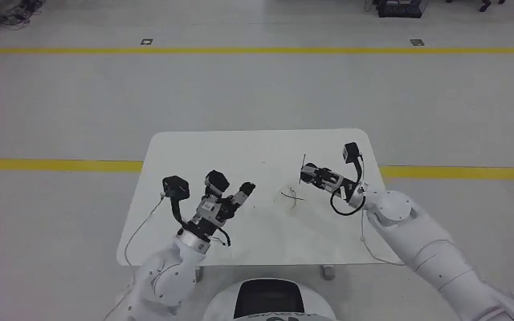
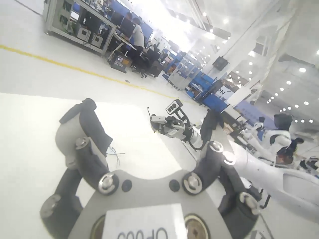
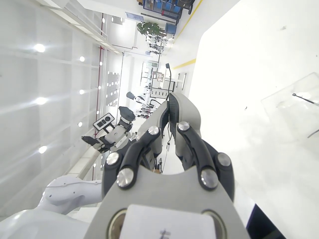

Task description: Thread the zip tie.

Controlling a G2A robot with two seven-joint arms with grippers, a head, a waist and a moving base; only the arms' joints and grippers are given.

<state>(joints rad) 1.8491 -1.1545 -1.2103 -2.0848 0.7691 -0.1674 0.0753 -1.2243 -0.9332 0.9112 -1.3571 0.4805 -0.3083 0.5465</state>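
Threading is looking like the step you are entering, since the pickup seems done. Your right gripper [image 3: 169, 105] is pinching the zip tie [image 3: 170, 80], jaws pressed together on the thin black strap. It is holding the tie above the right half of the table [image 1: 201, 152]. The strap is standing roughly upright, and what looks like the small head is sitting at its free end beyond the fingertips. How much strap is hanging on the other side of the grip is hard to tell.

Your left gripper [image 1: 233, 183] is hanging over the near-left part of the table with its fingers [image 2: 84, 125] spread wide and gripping nothing. It is angled toward the middle of the table and is well apart from the tie.

For the next move, I judge you are needing that second gripper. Bring it across, take the loose end of the strap, and bend it round so the tip is meeting the slot in the head squarely. The strap is thin and springy, so a slanted approach is likely to slide past the opening.

More ties [image 1: 293, 197] are lying on the table between the two arms, on a clear plastic sheet or bag [image 3: 286, 105].
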